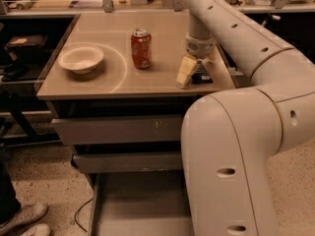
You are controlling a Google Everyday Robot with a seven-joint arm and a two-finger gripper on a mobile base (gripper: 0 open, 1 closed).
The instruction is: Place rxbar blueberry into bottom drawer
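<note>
The rxbar blueberry (202,76) is a small dark bar lying on the tan cabinet top (157,33) near its front right corner. My gripper (198,80) reaches down from the arm right over the bar and stands at it on the top. The bottom drawer (142,200) is pulled out below, a wide grey tray with a bare floor, partly hidden behind my arm's big white link.
An orange-red soda can (141,48) stands left of the gripper. A white bowl (81,59) sits at the top's left. Two shut grey drawers (118,130) are above the open one. A person's shoes (22,220) are at bottom left. Cluttered benches lie behind.
</note>
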